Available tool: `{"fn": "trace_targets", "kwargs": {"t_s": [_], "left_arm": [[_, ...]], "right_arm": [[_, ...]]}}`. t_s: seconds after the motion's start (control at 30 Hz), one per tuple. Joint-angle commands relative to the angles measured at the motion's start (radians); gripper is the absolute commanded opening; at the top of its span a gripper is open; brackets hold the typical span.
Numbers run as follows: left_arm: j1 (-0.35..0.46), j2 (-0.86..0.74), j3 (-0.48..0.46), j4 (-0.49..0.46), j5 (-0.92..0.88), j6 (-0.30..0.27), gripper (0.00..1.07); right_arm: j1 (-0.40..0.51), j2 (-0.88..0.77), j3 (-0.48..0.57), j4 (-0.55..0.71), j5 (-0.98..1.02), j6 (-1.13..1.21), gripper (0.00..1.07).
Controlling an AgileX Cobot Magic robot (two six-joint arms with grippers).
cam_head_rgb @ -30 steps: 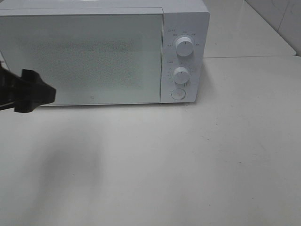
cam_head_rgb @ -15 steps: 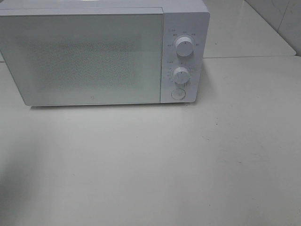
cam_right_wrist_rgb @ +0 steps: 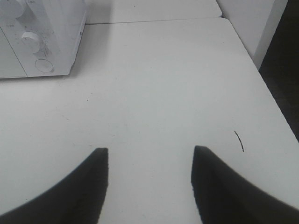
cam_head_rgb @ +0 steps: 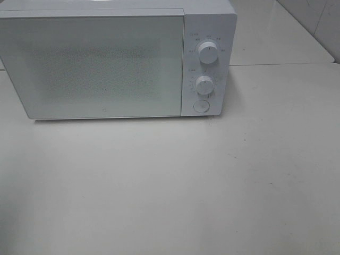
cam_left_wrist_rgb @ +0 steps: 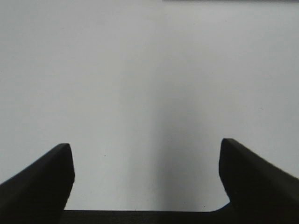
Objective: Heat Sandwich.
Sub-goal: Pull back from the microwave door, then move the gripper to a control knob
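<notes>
The white microwave (cam_head_rgb: 117, 58) stood upright at the far left, its front facing near; its pale grey door (cam_head_rgb: 95, 66) was shut flush; right of it, the control panel (cam_head_rgb: 220, 74) carried an upper knob (cam_head_rgb: 207, 51), a lower knob (cam_head_rgb: 204, 84) and, lowest, a round button (cam_head_rgb: 201, 106).

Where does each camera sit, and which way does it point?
Exterior high: up above, looking down on the microwave and table; no robot parts.
Left wrist: on left arm, facing plain white surface past the open left tool.
Right wrist: on right arm, looking over the open right tool across the table.
Shared: exterior and right wrist both show the microwave.
</notes>
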Motion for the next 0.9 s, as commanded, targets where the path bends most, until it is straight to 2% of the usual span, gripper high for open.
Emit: {"fn": "trace_targets", "kwargs": {"t_s": [0.03, 0.1, 0.37, 0.57, 0.9], "left_arm": [[0.005, -0.048, 0.008, -0.009, 0.023, 0.012, 0.81], [0.005, -0.065, 0.013, -0.009, 0.023, 0.012, 0.80], [0.005, -0.287, 0.142, -0.060, 0.037, 0.014, 0.80], [0.005, -0.440, 0.137, -0.059, 0.036, 0.019, 0.77], [0.005, -0.557, 0.137, -0.039, 0.036, 0.019, 0.76]], "right_arm": [[-0.003, -0.023, 0.006, -0.005, -0.008, -0.007, 0.54], [-0.003, -0.023, 0.006, -0.005, -0.008, -0.007, 0.54], [-0.003, -0.023, 0.006, -0.005, -0.008, -0.007, 0.54], [-0.003, -0.023, 0.006, -0.005, -0.008, -0.007, 0.54], [-0.003, -0.023, 0.006, -0.005, -0.008, -0.007, 0.54]]}}
